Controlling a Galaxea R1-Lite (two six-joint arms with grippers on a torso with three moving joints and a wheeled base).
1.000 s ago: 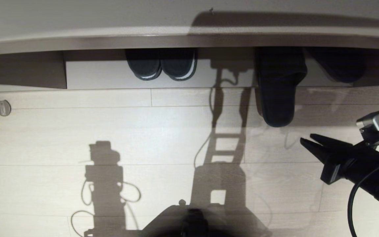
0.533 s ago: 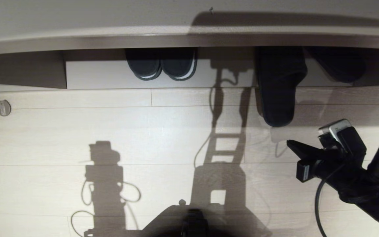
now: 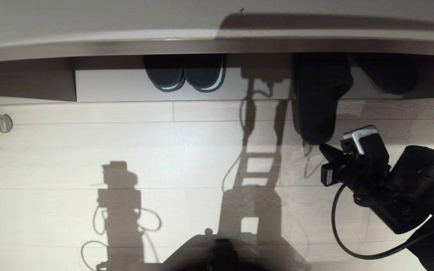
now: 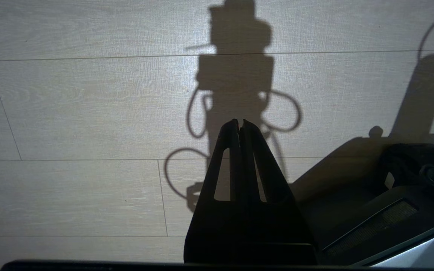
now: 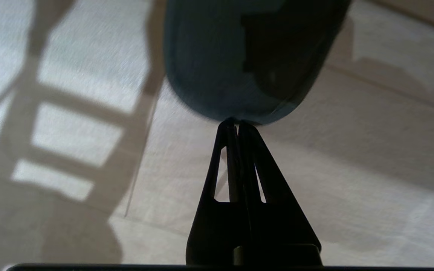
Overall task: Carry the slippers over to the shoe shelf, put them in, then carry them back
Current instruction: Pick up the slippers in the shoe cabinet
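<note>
So I'm looking down at a pale wood-plank floor (image 3: 126, 150) with hard light from behind the rig, which throws big shadows of the arms and base across the boards. Along the far side runs the shoe shelf (image 3: 119, 86), a low shallow cubby with a pale top edge and a pale bottom panel.

Inside the shelf, roughly mid-left, sits a darker pair of shoes (image 3: 185, 75) with white sole edges, side by side, only their rounded ends poking into the light. Over on the left a small round metal disc (image 3: 3, 123) is set in the floor. None of that is in my way.

The slippers are on the right: one slipper (image 3: 317, 101) lies half in the shelf with its rounded end sticking out over the floor, and the other slipper (image 3: 390, 77) is tucked further inside, just beside it, mostly in shadow.

The right gripper (image 3: 322, 148) is down low near the floor, jaws clenched with nothing between them, tips right at the rounded end of the sticking-out slipper. In the right wrist view the tips look to be touching its edge, though I can't be sure.

The left gripper (image 4: 239, 124) hangs parked over bare floor, jaws closed and empty too.
</note>
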